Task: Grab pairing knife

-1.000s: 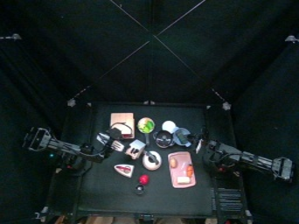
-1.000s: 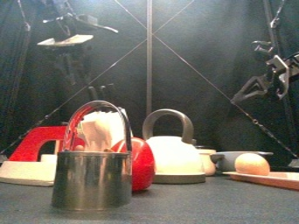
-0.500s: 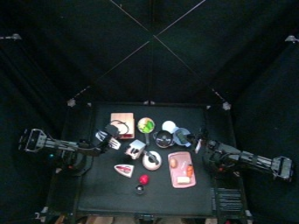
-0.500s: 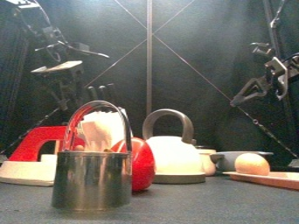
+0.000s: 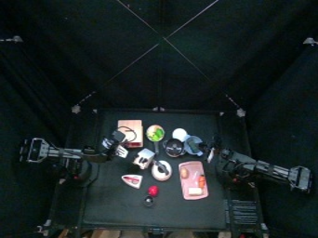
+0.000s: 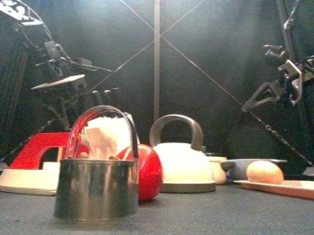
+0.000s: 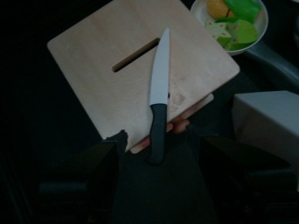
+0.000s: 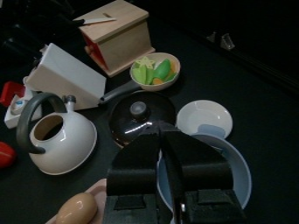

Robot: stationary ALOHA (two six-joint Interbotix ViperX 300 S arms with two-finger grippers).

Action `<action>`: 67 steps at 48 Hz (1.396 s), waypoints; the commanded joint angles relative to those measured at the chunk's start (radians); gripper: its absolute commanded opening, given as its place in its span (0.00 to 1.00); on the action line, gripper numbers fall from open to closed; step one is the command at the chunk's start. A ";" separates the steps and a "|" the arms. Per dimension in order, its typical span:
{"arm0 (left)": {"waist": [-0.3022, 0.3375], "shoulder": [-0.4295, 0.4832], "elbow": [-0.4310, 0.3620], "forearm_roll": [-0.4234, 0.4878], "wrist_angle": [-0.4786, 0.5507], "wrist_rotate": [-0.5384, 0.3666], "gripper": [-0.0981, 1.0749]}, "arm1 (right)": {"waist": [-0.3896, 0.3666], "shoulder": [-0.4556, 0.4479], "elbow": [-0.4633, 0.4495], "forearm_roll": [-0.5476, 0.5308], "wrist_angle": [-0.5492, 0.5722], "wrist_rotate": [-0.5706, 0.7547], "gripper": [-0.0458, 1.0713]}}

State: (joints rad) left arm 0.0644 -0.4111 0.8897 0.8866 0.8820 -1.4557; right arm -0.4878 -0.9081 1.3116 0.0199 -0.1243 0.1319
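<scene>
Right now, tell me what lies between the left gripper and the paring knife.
Nothing: in the left wrist view the left gripper hangs open straight over the knife on the wooden box.

Pale matt wooden box, on it a paring knife (image 7: 159, 96) with smooth white blade and matt black handle, beside the box a glossy bowl (image 7: 229, 17), farther off a brushed metal cup (image 6: 97, 187)

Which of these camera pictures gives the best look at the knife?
The left wrist view: the knife lies in plain sight on the wooden box, white blade and black handle both visible. The top view shows the box only small, the knife hard to make out. The front view does not show it.
</scene>
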 commanded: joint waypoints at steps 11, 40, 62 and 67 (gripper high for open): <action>0.018 -0.005 0.014 0.003 -0.011 -0.006 0.86 | -0.002 0.009 -0.028 0.002 -0.009 0.000 0.05; 0.044 0.009 0.040 0.005 -0.084 -0.005 0.85 | -0.003 0.011 -0.028 0.002 -0.009 0.000 0.05; 0.051 0.009 0.051 0.008 -0.083 -0.003 0.85 | -0.003 0.011 -0.028 0.000 -0.009 0.000 0.05; 0.052 0.009 0.055 0.006 -0.080 -0.003 0.84 | -0.002 0.011 -0.028 0.002 -0.011 0.000 0.05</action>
State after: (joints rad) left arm 0.1089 -0.4034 0.9480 0.8958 0.8007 -1.4542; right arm -0.4878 -0.9066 1.3100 0.0215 -0.1243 0.1319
